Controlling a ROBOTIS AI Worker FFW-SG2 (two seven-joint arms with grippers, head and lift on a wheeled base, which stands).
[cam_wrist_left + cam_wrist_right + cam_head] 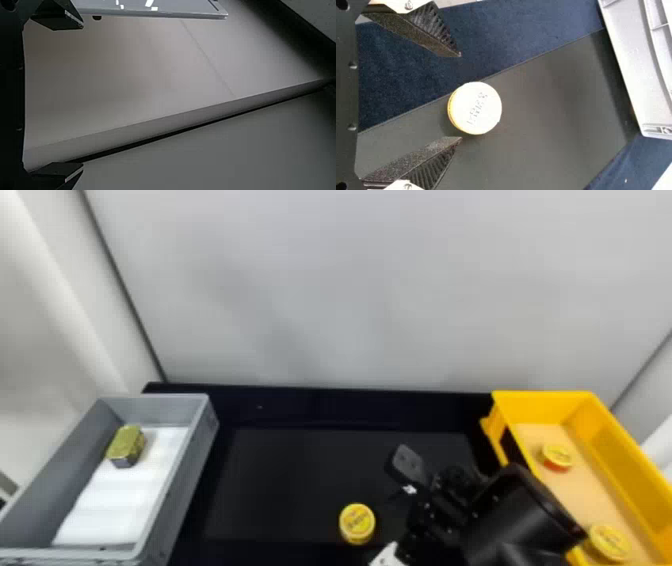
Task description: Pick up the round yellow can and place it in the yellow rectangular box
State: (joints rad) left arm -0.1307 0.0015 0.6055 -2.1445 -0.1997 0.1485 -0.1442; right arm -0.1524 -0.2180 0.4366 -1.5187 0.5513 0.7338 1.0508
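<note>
The right tool (460, 96) is hanging released over the bench (280, 480), its two fingers standing wide apart and gripping nothing. The round yellow can (357, 523) is sitting upright on the bench, just to the left of the right tool and a little nearer the robot in the head view; in the right wrist view its lid is facing the camera, showing around the gap between the fingertips. How much height is separating the fingertips from the lid is hard to judge from these angles.

The yellow rectangular box (540, 407) is lying to the right of the right tool, already holding a red-bottomed can (556, 456) and, nearer the robot, a yellow-lidded can (609, 542). Well off to the right tool's left, a gray box (185, 490) is holding a gold-topped block (126, 445). The left tool (83, 96) is also gaping, with nothing between its fingers.

As for progress, the approach is looking mostly done, with the right tool apparently lining up on its target. Closing on the can, lifting it, carrying it rightward over the box wall and letting it go inside are all remaining.
</note>
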